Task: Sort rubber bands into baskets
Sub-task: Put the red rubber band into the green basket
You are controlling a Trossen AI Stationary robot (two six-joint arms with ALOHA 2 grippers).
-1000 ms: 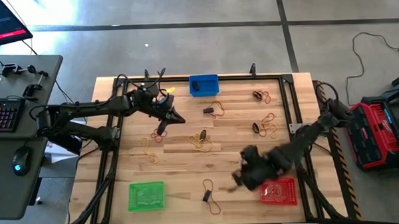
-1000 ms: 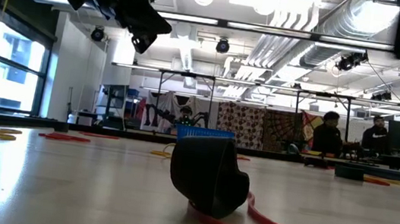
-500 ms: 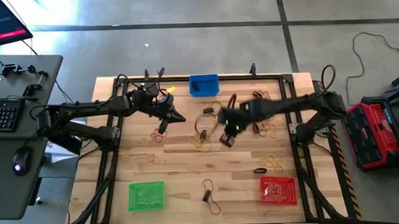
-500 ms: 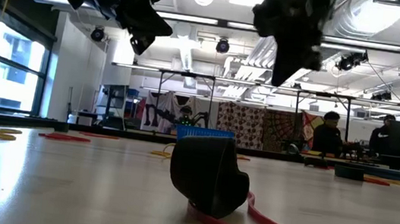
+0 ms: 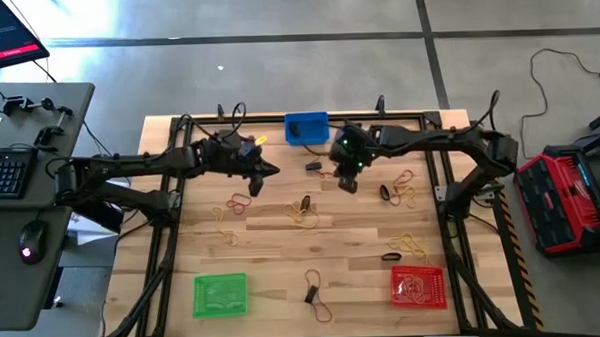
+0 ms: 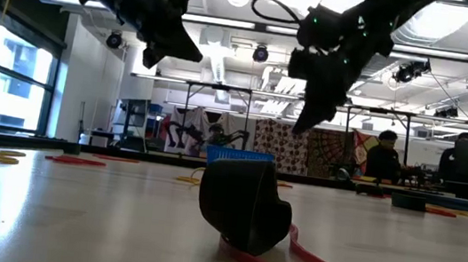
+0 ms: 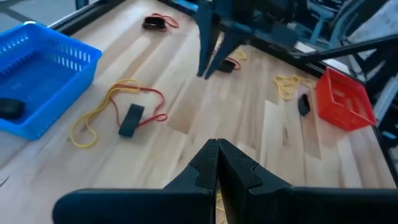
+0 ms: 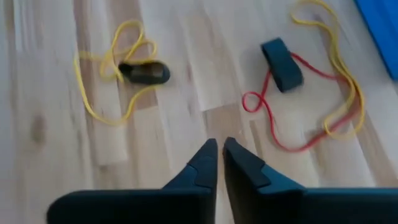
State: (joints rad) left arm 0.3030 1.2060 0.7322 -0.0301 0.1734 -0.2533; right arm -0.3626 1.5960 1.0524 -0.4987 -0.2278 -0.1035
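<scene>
Mostly unsorted. Rubber bands are scattered over the wooden bench (image 5: 283, 249) in small clusters: a yellow/red/black tangle (image 8: 298, 87) just below the right gripper, a yellow loop with a black band (image 8: 127, 74) near it, more at the right side (image 5: 399, 190), a black one by yellow loops (image 5: 398, 250) above the red basket, and a black/red pair (image 5: 314, 293) between the front baskets.

Blue basket (image 5: 307, 127) sits at the far edge with one dark band seen inside in the left wrist view; red basket (image 5: 418, 286) and green basket (image 5: 221, 294) sit at the near corners, contents not discernible. Most of the sorting is judged still to be done.

Left gripper (image 5: 263, 172) is held above the bench left of centre, jaws shut, nothing gripped. Right gripper (image 5: 348, 182) is held over the tangle beside the blue basket; jaws are nearly together with a thin gap, nothing seen between them.

Bench is bare pale planks inside a dark frame. Beyond: grey concrete floor, a desk with a keyboard (image 5: 2, 171) on the left, a red case (image 5: 566, 201) on the right. An open workshop with seated people (image 6: 384, 158) is seen far back in the low view.
</scene>
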